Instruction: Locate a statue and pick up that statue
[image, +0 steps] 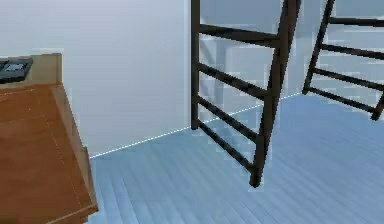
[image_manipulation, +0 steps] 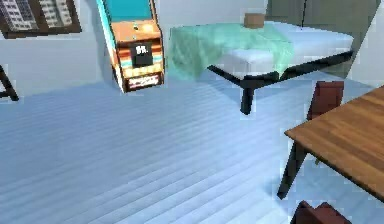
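Observation:
A small tan-brown object sits at the far end of the bed, past the green blanket; its shape is too small to name. In the forward view a flat dark item lies on the far corner of a wooden tabletop.
Two dark ladder-like shelf frames stand against the pale wall ahead. An orange and teal arcade cabinet stands by the far wall beside the bed. A wooden table with dark chairs is at the arm side view's right. Blue plank floor lies between.

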